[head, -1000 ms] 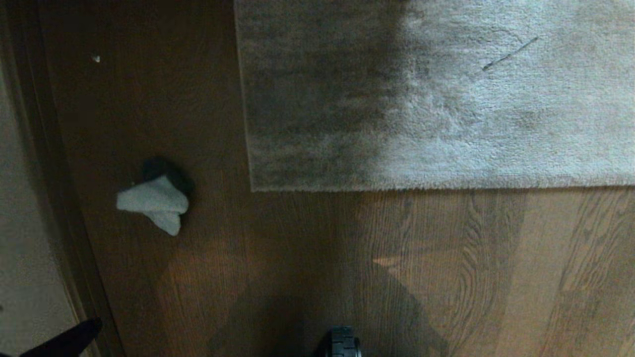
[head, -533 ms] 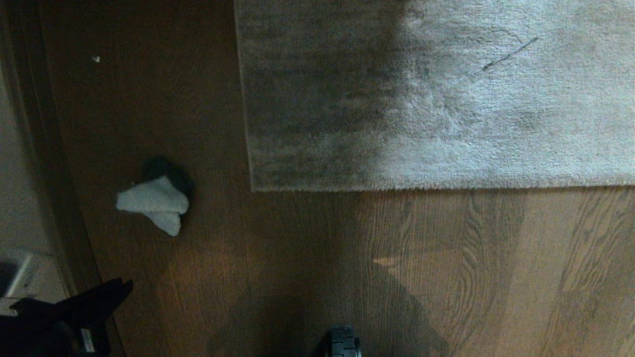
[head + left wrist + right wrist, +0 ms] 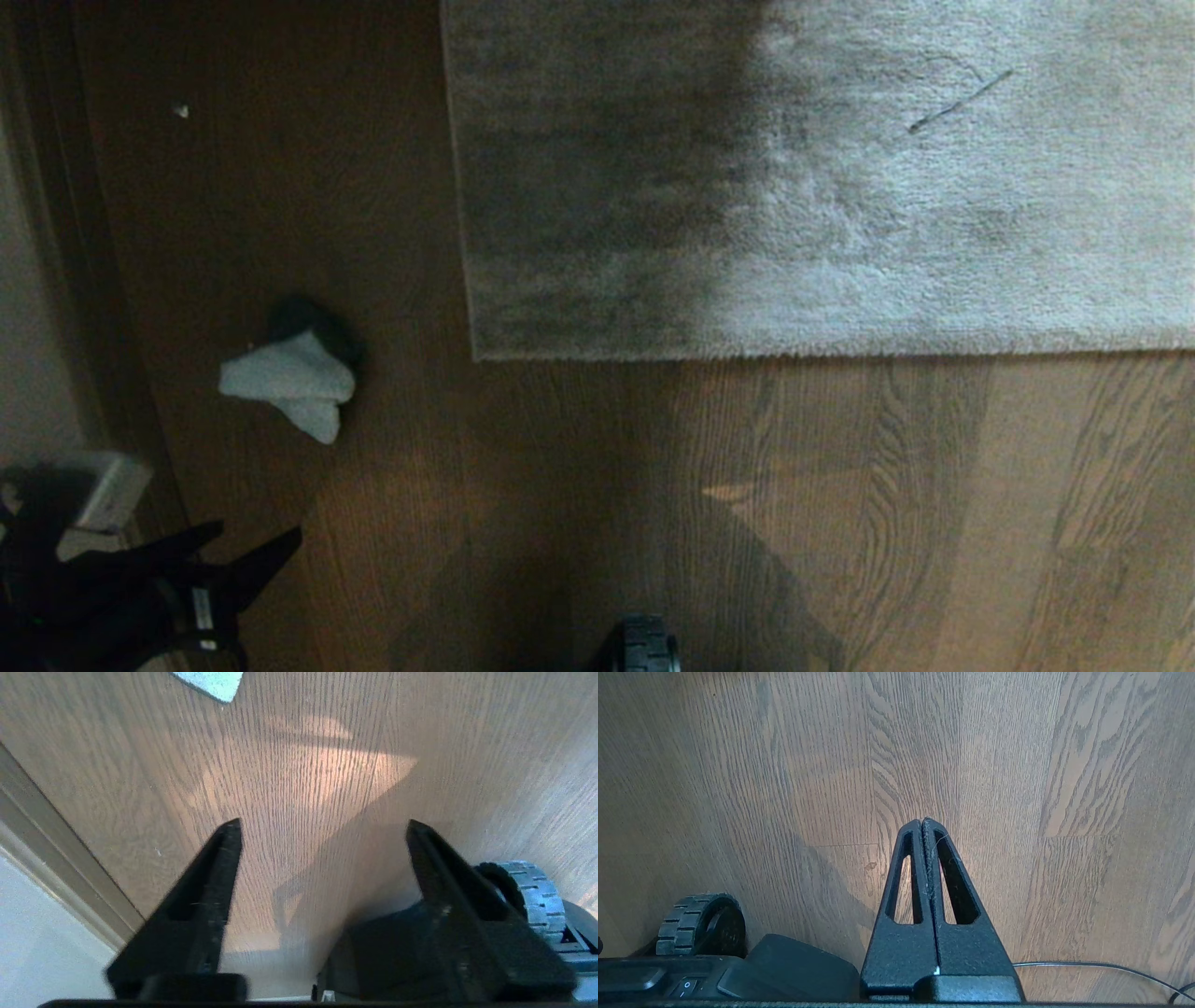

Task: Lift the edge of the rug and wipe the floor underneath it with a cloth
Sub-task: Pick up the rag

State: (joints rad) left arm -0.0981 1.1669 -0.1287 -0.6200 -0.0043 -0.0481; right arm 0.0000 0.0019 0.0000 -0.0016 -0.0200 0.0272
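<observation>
- Head view: the rug edge [image 3: 822,356] is running straight across the picture, left to right, and turning at a corner [image 3: 474,357] where a second border is heading away from the robot. The rug is lying flat on the floor [image 3: 523,485].
- The cloth [image 3: 289,381] is sitting bunched on the planks, well to the left of that corner and apart from the rug. Its long axis is lying roughly left to right, with a narrower tip drooping toward the robot.
- The left gripper [image 3: 252,541] is showing at the lower left, jaws spread wide and empty, pointing up-right, nearer the robot than the cloth and not touching it.
- A dark wheel [image 3: 644,646] of the base is peeking in at the bottom middle.
- Left wrist view: the left gripper [image 3: 322,828] is hanging over bare floor [image 3: 303,756] with both jaws parted, nothing between them. A corner of the cloth [image 3: 210,683] is showing ahead of the tips, clear of them.
- Right wrist view: the right gripper [image 3: 923,821] is hanging over bare floor [image 3: 784,788], jaws pressed together, gripping nothing. A thin cable [image 3: 1087,966] is trailing beside it.
</observation>
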